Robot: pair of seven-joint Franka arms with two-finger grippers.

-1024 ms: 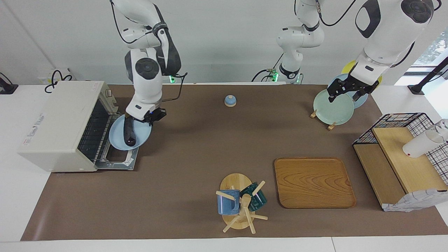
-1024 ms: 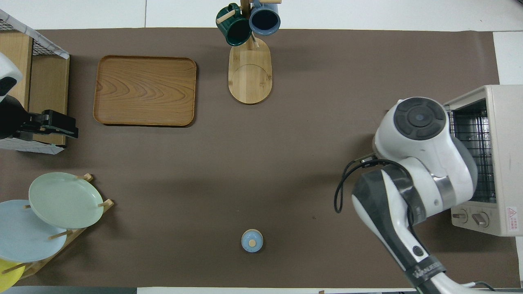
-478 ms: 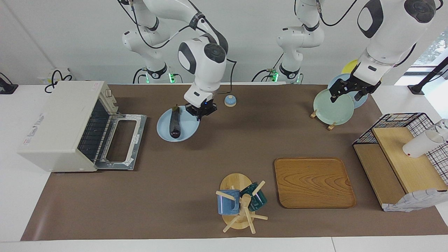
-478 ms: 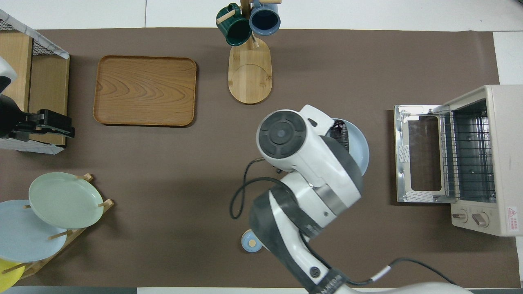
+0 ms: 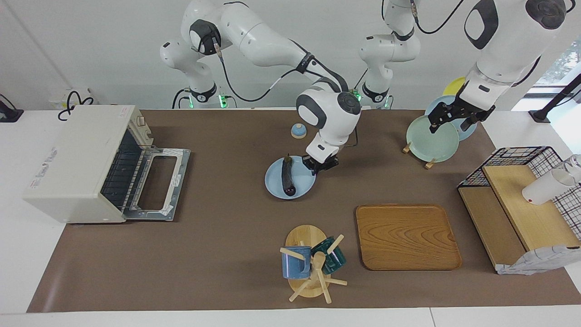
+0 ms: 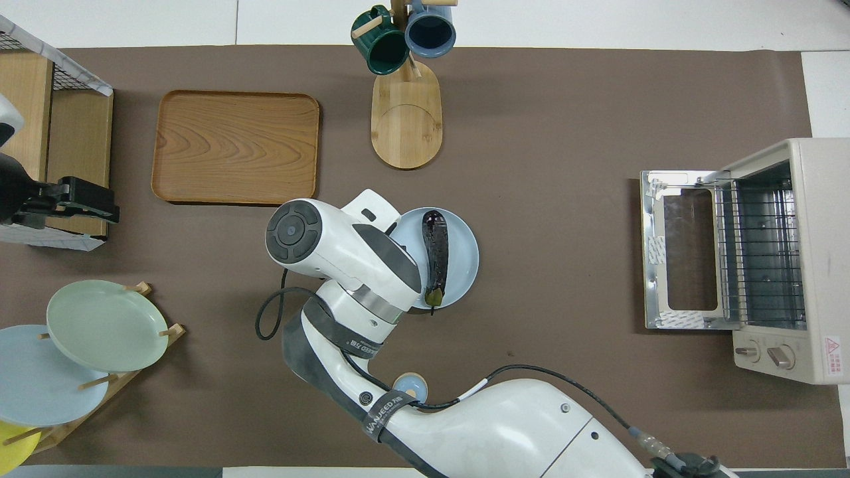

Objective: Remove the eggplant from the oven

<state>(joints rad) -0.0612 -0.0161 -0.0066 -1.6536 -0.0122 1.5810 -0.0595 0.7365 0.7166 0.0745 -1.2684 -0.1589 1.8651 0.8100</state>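
The eggplant [image 5: 287, 176] lies lengthwise on a light blue plate [image 5: 299, 190] at the middle of the mat, out of the oven [image 5: 77, 159]. It also shows in the overhead view [image 6: 435, 252] on the plate [image 6: 465, 255]. My right gripper [image 5: 317, 165] reaches across from its base and is shut on the plate's rim; in the overhead view the arm's wrist hides it. I cannot tell whether the plate rests on the mat. The oven [image 6: 813, 259] stands at the right arm's end, door [image 5: 159, 181] folded down, rack bare. My left gripper [image 5: 456, 119] waits near the plate rack.
A small blue bell [image 5: 298, 131] sits nearer to the robots than the plate. A mug tree [image 5: 313, 268] and a wooden tray [image 5: 407, 236] lie farther out. A plate rack with a green plate [image 5: 431, 138] and a wire shelf [image 5: 522, 200] stand at the left arm's end.
My right gripper has carried the plate with the eggplant from the open oven door across to the middle of the mat. The left arm has barely moved.
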